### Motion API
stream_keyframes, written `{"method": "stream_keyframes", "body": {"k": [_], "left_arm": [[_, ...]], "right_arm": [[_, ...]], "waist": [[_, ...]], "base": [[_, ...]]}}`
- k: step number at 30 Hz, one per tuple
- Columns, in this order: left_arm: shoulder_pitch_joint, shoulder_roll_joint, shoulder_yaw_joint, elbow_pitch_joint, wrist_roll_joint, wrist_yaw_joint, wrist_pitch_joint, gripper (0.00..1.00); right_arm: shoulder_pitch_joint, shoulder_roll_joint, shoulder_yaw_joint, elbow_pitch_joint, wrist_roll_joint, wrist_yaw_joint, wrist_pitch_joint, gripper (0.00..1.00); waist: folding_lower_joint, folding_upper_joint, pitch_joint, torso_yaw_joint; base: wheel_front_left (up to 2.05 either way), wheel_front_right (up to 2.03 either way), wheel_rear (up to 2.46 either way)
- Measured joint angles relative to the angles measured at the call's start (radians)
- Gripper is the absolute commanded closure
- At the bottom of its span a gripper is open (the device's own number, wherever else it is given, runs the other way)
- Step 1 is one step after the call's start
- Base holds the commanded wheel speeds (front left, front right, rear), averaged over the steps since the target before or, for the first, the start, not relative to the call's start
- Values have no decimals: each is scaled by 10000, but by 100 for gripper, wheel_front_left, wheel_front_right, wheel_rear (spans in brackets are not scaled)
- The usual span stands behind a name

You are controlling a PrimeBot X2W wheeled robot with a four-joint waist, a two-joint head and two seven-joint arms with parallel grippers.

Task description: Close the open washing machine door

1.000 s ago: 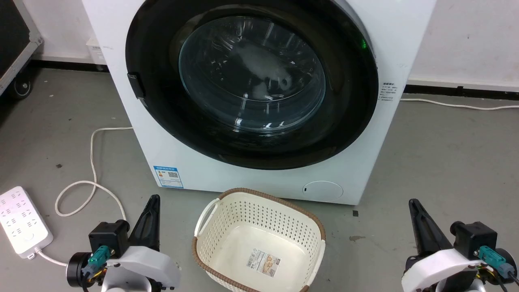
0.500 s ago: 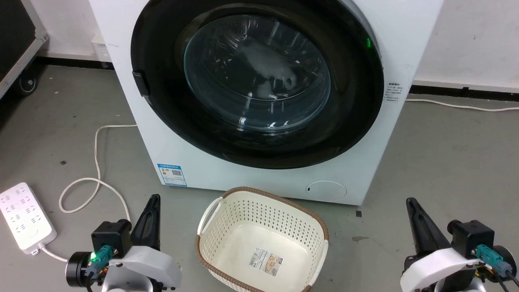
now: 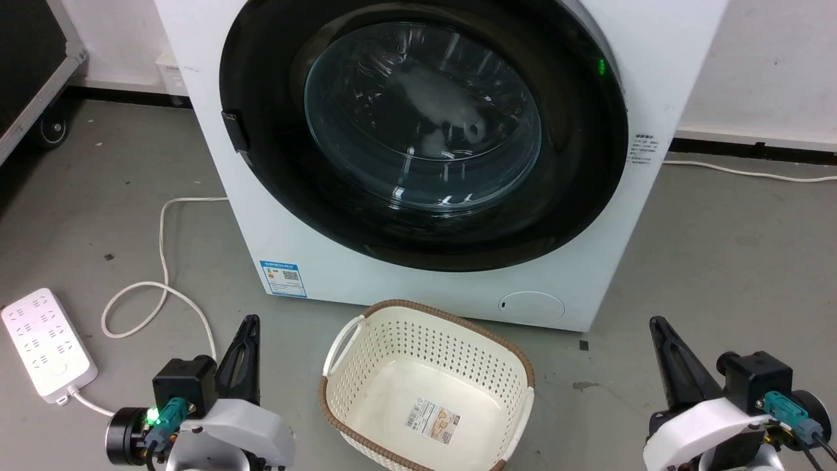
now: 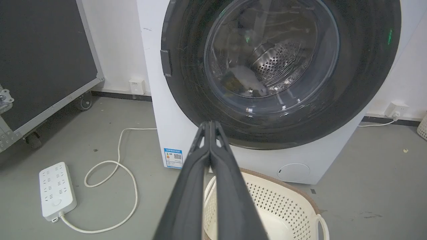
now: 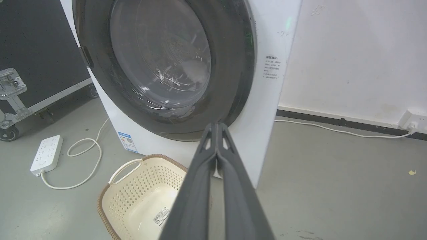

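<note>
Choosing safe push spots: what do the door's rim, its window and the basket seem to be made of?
Door: rim probably plastic, glossy black with soft sheen; window looks like clear glass, with sharp reflections and the drum visible through it. Basket: likely matte cream plastic, moulded with rows of holes, brown woven-look trim.

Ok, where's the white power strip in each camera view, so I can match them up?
Head view: power strip at the lower left, near the edge.
Left wrist view: power strip at the lower left.
Right wrist view: power strip at the left, below mid-height.
Shared landmark: the blue label low on the washing machine front, right of the strip in all three.
</note>
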State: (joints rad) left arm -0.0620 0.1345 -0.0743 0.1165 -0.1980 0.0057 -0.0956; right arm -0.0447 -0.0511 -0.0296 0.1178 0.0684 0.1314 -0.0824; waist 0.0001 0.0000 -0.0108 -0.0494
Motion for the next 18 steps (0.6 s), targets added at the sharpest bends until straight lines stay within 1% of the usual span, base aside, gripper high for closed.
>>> {"method": "stream_keyframes", "body": {"k": [18], "left_arm": [[97,-255,226,-326,568,0,290,100]], "right_arm": [[64,0,75,-334,-190,0,244,100]], "waist": [[0,0,32,149]], "base": [[0,0,0]]}}
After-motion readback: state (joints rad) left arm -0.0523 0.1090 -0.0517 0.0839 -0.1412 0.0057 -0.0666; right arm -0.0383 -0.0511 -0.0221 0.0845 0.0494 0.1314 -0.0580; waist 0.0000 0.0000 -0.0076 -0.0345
